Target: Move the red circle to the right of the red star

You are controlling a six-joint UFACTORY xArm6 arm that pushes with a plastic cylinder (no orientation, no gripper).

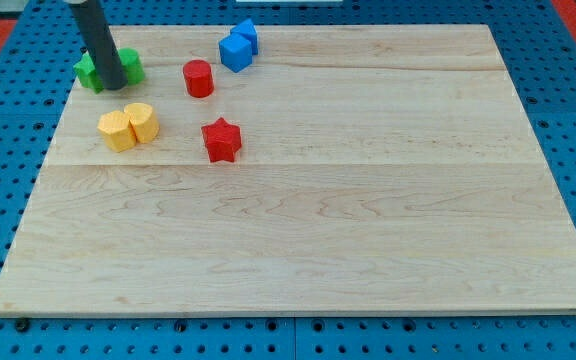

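Note:
The red circle stands near the view's top left on the wooden board. The red star lies below it and slightly to the right, a small gap apart. My tip is at the view's far left, in front of the green blocks, well left of the red circle and up-left of the red star. The rod hides the middle of the green blocks.
Two yellow blocks sit side by side left of the red star. Two blue blocks sit together at the view's top, up-right of the red circle. A blue pegboard surrounds the board.

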